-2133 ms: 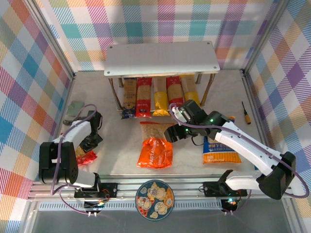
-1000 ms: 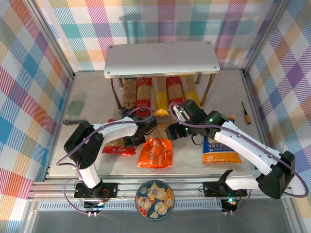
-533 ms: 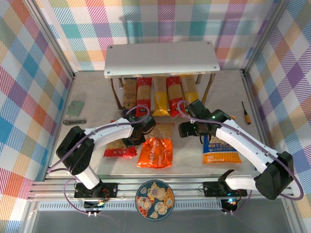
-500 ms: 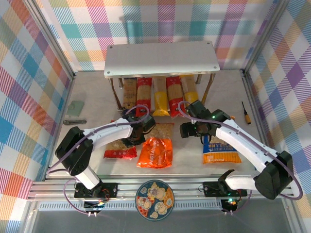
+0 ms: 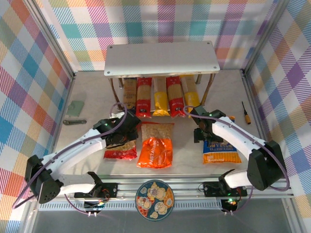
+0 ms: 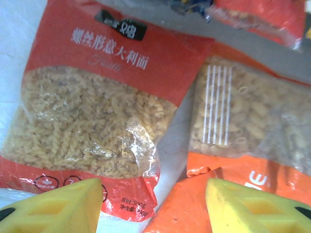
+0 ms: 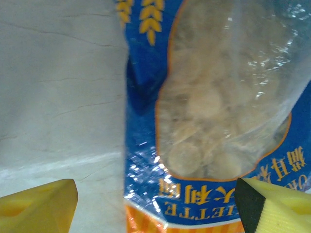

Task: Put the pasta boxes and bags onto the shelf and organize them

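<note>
The shelf (image 5: pixel 160 58) stands at the back, and under its pale top lie several long pasta boxes: tan (image 5: pixel 129 94), red (image 5: pixel 144 101), yellow (image 5: pixel 161 103), red (image 5: pixel 175 101) and yellow (image 5: pixel 191 99). Three bags lie in front on the table: red (image 5: pixel 119 150), orange (image 5: pixel 155 150) and blue (image 5: pixel 221 151). My left gripper (image 5: pixel 130 137) hovers open over the gap between the red bag (image 6: pixel 97 111) and the orange bag (image 6: pixel 243 145), holding nothing. My right gripper (image 5: pixel 200 135) is open above the blue bag's (image 7: pixel 218 121) left edge, with nothing gripped.
A screwdriver (image 5: pixel 247 112) lies at the right wall. A round patterned plate (image 5: pixel 154 193) sits on the near rail. A grey-green pad (image 5: pixel 75 108) and a small tool (image 5: pixel 74 122) lie at the left. Thin shelf legs (image 5: pixel 208 90) flank the packs.
The left gripper brought the red bag rightward beside the orange bag, let go and opened. The right gripper moved right, from the orange bag's far end to the blue bag.
</note>
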{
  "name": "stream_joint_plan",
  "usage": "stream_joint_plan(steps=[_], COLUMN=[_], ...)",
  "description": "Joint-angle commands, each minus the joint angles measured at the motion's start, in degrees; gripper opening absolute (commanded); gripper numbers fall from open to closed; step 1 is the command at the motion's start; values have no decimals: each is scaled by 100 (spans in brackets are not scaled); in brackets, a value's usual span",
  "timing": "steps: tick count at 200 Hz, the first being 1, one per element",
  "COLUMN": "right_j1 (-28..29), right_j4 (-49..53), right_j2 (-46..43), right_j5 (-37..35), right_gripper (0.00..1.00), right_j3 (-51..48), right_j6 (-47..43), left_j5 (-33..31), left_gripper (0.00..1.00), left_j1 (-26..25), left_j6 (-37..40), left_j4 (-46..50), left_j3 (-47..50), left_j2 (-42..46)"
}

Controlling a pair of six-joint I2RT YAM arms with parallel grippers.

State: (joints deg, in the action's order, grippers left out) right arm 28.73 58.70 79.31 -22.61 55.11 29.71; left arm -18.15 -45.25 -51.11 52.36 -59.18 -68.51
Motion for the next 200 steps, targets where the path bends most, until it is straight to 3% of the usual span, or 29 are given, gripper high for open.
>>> stream_joint_plan(steps=[1,59,93,112,149,172,200], right_j1=[-175,-686,-816,-863,-911,-907,-909], right_j4=[90,-353,-646,-684,-714,-663,-580], right_j2=[176,584,650,561,396,180,-349], right_j5=[-188,401,1042,1185,1453,1611,1943], right_gripper=[85,88,80,66,19,7,0], right_j3=[-14,-239,-392,-505,-744,-828,-855], right_j6=[201,155,60,61,67,67,-4], left_j5=[-238,-592,-840,-900,-934,-911,-896], left_gripper=[59,61,62,62,63,63,63], left_j1=[-60,-50,-36,-11,37,63,74], left_j6=[308,562,676,721,791,840,867], left_j4=[108,152,216,240,145,117,75], left_j3=[-248,-454,-537,-577,-599,-646,-683], left_j2=[167,357,390,404,445,425,382])
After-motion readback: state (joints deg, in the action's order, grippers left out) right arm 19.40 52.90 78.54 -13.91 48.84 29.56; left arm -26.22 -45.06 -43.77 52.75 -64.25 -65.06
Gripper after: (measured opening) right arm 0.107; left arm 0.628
